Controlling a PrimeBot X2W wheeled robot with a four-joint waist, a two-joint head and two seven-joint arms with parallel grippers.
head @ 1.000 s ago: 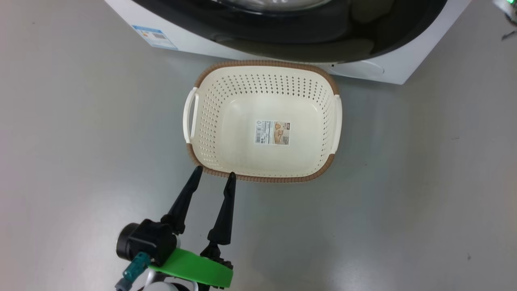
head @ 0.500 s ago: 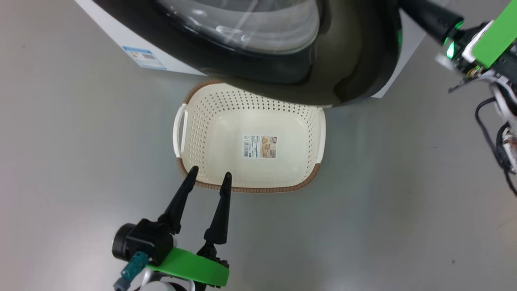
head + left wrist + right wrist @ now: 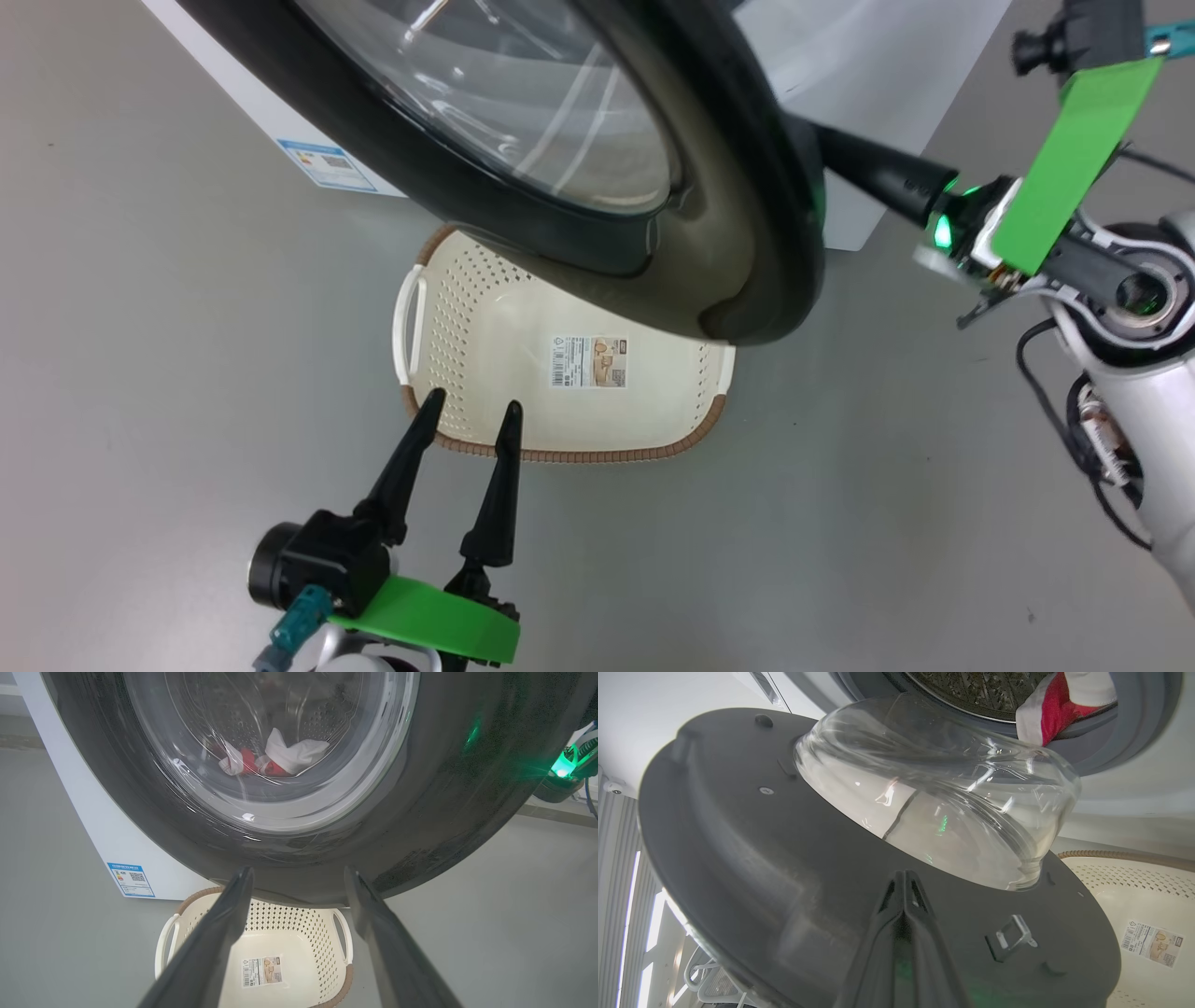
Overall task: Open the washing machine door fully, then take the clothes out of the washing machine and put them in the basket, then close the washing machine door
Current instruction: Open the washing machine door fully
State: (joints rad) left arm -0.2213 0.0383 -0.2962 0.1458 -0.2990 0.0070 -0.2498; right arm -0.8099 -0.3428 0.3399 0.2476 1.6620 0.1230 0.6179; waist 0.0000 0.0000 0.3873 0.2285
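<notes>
Since half a second earlier, the washing machine door [image 3: 747,233] had swung farther out from the washing machine [image 3: 840,56]. Its black rim covered the far part of the basket [image 3: 439,317] in the head view. The right hand [image 3: 903,879], fingers pressed together, had its tips at the door's grey inner face. The left hand [image 3: 472,403] hovered spread at the basket's near left rim. The basket stood on the floor [image 3: 187,373], a paper label [image 3: 588,361] on its bottom. The red and white clothes [image 3: 289,756] lay inside the drum [image 3: 971,686].
</notes>
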